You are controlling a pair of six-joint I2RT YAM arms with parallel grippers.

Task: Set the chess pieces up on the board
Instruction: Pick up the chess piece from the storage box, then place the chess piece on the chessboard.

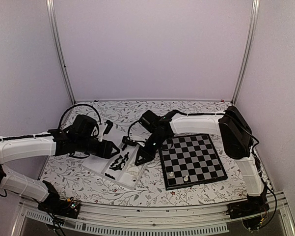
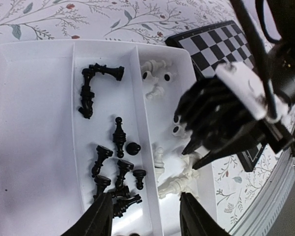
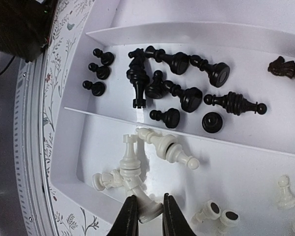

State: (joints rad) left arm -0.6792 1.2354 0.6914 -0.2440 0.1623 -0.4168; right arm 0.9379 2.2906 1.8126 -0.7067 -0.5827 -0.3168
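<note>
The table (image 1: 137, 110) is covered with a cloth of leaves and small flowers, and plain pale walls (image 1: 152, 49) stand around it. The board (image 1: 191, 157) lies flat on my right side, and only two white pieces (image 1: 171, 174) stand on it, in the two front rows. Nearly all the other chess pieces are in the tray (image 2: 34, 123) beside the board: the black pieces (image 2: 119, 137) lie in the middle compartment and the white ones in the compartment next to the board. I judge the step in hand to be picking one more white figure. The right gripper (image 3: 147, 200) is down in that compartment, its fingers closed on the base of a lying white piece (image 3: 148, 212), which is not lifted. The left gripper (image 2: 147, 219) hovers above the tray with fingers apart and nothing between them. The next move calls for a straight lift so the neighbours do not come along, then carrying the piece to a free square and putting it upright. I can read no brand, label or writing anywhere.
</note>
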